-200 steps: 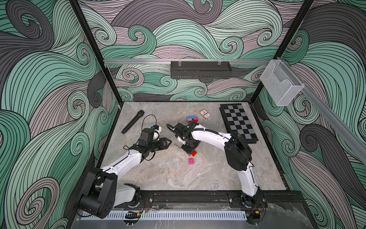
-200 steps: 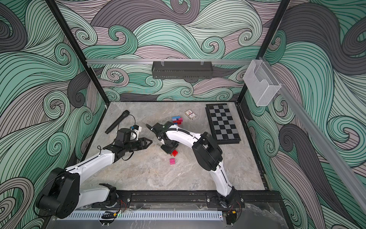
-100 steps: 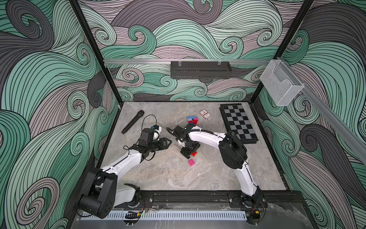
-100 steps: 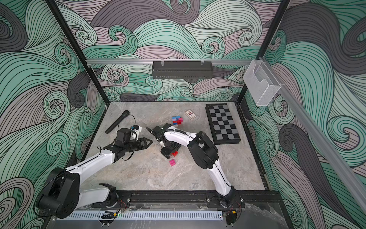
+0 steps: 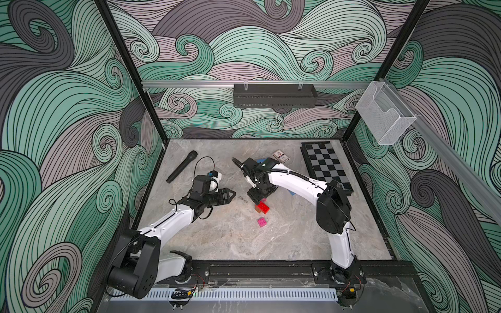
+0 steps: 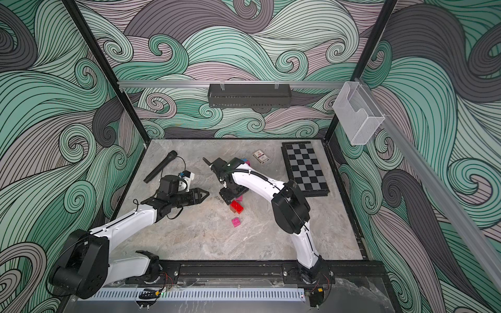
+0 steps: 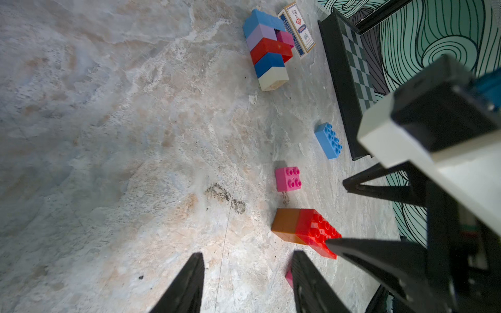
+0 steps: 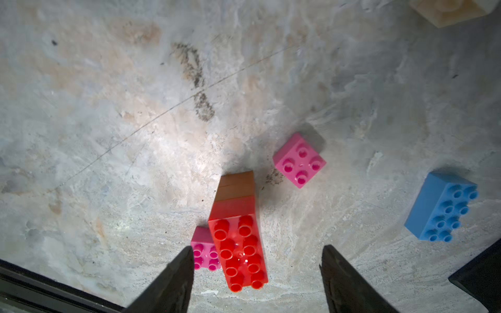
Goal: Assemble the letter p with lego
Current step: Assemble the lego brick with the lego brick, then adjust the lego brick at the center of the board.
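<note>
A red oblong lego brick [image 8: 238, 244] sits studs-up on an orange brick [image 8: 235, 185] in mid-table, seen in both top views [image 5: 262, 207] [image 6: 236, 207]. My right gripper [image 8: 257, 260] hangs open just above it, its fingers wide on either side and not touching. One pink square brick [image 8: 204, 252] lies near the stack and another [image 8: 299, 160] lies apart. A blue oblong brick [image 8: 442, 207] lies further off. A stacked bar of blue, lilac, red, blue and white bricks [image 7: 267, 51] lies by the card deck. My left gripper [image 7: 248, 268] is open and empty, left of the stack.
A boxed card deck [image 5: 280, 156] and a folded chessboard [image 5: 326, 168] lie at the back right. A black microphone [image 5: 181, 166] lies at the back left. One pink brick [image 5: 262, 222] sits nearer the front.
My right gripper's jaws have opened off the red-on-orange stack, which now stands free on the table. The left arm has not moved.
</note>
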You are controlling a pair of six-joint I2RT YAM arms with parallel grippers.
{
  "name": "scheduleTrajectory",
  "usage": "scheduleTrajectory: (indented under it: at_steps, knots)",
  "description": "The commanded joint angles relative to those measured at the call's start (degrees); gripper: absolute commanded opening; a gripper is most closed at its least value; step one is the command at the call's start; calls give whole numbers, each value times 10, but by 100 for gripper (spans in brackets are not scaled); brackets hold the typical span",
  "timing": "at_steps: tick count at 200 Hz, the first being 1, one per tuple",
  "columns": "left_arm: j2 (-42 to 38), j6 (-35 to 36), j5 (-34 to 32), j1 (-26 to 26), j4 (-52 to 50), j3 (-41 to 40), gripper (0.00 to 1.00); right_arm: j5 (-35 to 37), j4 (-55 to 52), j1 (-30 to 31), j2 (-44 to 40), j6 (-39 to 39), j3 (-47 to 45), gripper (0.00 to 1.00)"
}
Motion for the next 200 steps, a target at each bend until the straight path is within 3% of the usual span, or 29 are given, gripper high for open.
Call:
scheduleTrajectory:
  at_steps: [1, 121, 200]
  knots:
    - [-6, 2, 8, 4, 6, 13, 53, 11, -6, -30, -4, 40, 13, 71]
    - [10, 6, -2, 4, -18, 32, 53, -15, 16, -60, 140, 86, 91, 70]
    - [18, 10, 1, 5, -15, 31, 53, -29, 15, -62, 173, 98, 94, 53]
